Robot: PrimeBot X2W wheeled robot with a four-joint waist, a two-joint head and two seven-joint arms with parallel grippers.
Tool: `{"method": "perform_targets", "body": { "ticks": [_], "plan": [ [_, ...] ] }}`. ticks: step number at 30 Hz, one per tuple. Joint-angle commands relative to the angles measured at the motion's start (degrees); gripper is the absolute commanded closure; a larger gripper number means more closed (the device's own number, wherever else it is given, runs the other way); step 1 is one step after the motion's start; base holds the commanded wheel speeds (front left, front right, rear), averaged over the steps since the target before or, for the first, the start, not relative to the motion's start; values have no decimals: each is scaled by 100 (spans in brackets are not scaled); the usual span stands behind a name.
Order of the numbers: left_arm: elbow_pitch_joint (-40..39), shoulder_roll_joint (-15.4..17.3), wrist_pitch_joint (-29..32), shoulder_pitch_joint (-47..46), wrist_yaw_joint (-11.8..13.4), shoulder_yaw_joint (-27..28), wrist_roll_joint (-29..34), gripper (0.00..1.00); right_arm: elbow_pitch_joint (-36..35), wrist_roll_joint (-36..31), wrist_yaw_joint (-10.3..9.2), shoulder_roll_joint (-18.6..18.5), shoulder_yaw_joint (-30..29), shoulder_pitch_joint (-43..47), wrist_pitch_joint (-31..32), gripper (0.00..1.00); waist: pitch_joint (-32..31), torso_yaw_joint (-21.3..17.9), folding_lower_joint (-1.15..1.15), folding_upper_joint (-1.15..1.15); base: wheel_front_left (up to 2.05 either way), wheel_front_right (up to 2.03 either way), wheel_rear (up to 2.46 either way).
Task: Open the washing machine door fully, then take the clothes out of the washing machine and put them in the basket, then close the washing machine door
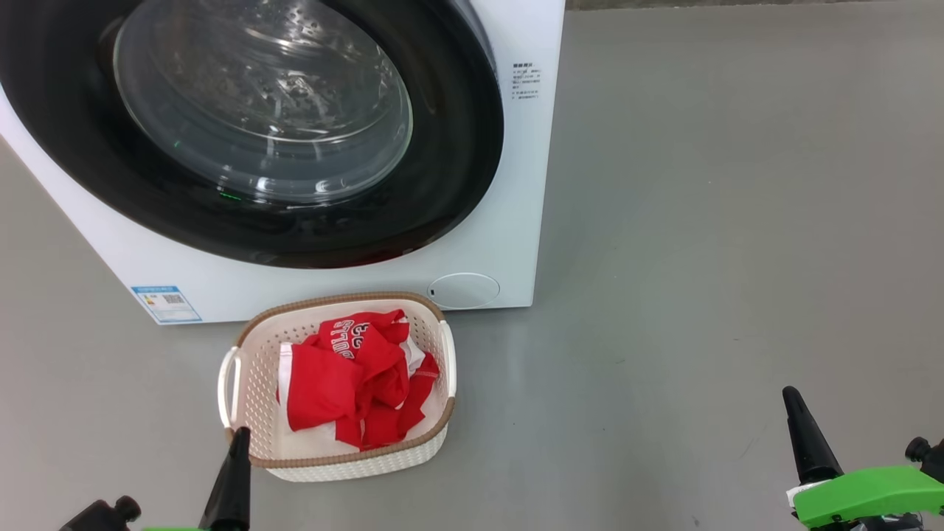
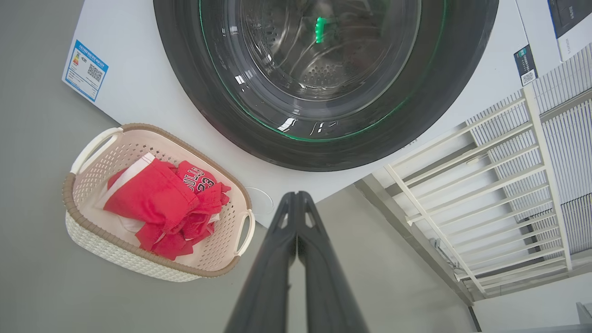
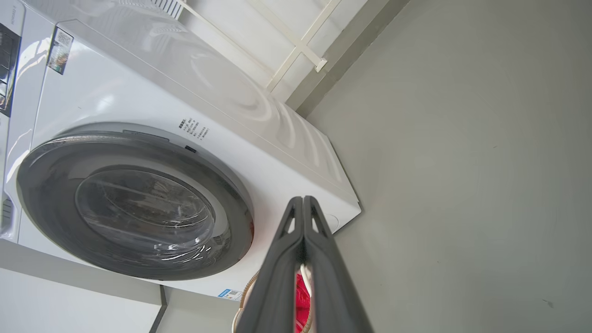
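Standing at the upper left of the head view, the washing machine (image 1: 520,221) faces the camera with the washing machine door (image 1: 258,110) shut flush against its white front. The right wrist view shows no gap at its edge. Through the glass the steel drum (image 2: 323,69) looks bare, which fits a load already taken out. Grey floor (image 1: 700,221) spreads over the right half of the frame. Lower centre-left, the basket (image 1: 257,369) sits just beside the machine's foot, below the door, probably so that garments need only a short carry from the opening. The clothes (image 1: 354,383) lie heaped inside it, red over a white piece, none hanging over the rim. At the bottom left, the left pincer (image 1: 240,442) is closed on nothing, near the basket's corner but, by the left wrist view, clear of it. At the bottom right, the right pincer (image 1: 800,420) is likewise closed and empty, well apart from everything. By my judgement all three steps are done.
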Motion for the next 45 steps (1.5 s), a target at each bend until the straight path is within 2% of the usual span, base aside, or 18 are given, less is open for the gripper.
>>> {"method": "perform_targets", "body": {
  "ticks": [1,45],
  "plan": [
    [-116,109,44,-245,-21,143,-152,100,-173,130,-2,-60,21,-291,25,100,-5,0,0,0,0,0,0],
    [-103,152,782,-433,-35,316,-2979,100,-281,2409,-5,27,-88,-594,772,100,-221,-15,0,0,0,0,0]
  ]
}}
